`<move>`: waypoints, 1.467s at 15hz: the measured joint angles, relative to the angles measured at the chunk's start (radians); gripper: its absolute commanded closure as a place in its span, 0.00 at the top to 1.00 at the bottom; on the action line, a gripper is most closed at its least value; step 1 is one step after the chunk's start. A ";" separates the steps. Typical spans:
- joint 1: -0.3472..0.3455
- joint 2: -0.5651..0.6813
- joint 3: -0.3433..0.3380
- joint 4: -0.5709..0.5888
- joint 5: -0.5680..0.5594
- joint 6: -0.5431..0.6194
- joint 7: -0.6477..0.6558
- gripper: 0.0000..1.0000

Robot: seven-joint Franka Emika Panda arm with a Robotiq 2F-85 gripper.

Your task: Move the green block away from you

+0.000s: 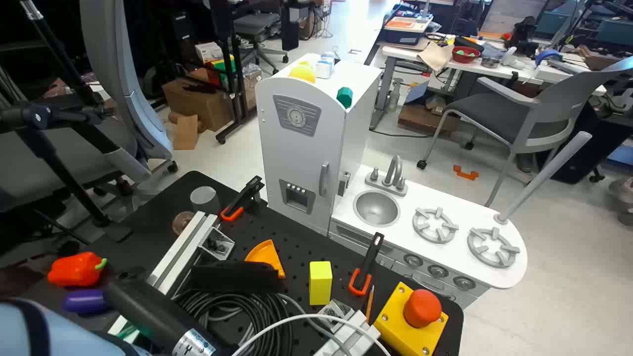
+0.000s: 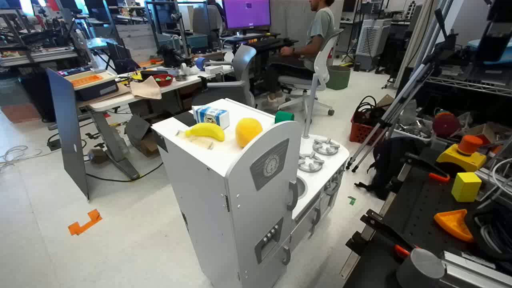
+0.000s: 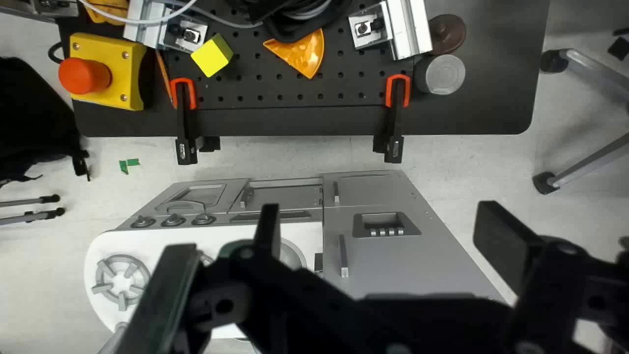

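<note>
Gripper [image 3: 377, 221] spread wide, nothing held. Likely approach: descend squarely over green block [image 1: 344, 97]; avoid nudging off white tower [image 1: 299, 153].

A banana [image 2: 206, 130] — yellow, curved — lies near a carton [image 2: 211, 115] (blue-and-white).

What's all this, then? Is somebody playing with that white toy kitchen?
A robot's gripper is meant to move the green block away, but it stands open in the wrist view and holds nothing yet. The block sits on top of the tall white tower, at the edge toward the sink, with a toy banana and a carton up there too. The person seated in the background isn't touching any of it.
</note>
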 measured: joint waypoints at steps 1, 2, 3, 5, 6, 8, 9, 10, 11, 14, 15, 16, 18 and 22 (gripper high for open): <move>0.000 0.000 0.000 0.000 0.000 0.000 0.000 1.00; 0.000 0.000 0.000 0.000 0.000 0.000 0.000 1.00; 0.000 0.000 0.000 0.000 0.000 0.000 0.000 1.00; 0.000 0.000 0.000 0.000 0.000 0.000 0.000 1.00; 0.000 0.000 0.000 0.000 0.000 0.000 0.000 1.00; 0.000 0.000 0.000 0.000 0.000 0.000 0.000 1.00; 0.000 0.000 0.000 0.000 0.000 0.000 0.000 1.00; 0.000 0.000 0.000 0.000 0.000 0.000 0.000 1.00; 0.000 0.000 0.000 0.000 0.000 0.000 0.000 1.00; 0.000 0.000 0.000 0.000 0.000 0.000 0.000 1.00; 0.000 0.000 0.000 0.000 0.000 0.000 0.000 1.00; -0.001 0.000 -0.001 0.000 0.000 0.001 0.000 1.00; -0.005 0.007 -0.005 0.004 -0.002 0.008 0.000 1.00; -0.027 0.092 -0.011 0.052 -0.004 0.030 0.003 1.00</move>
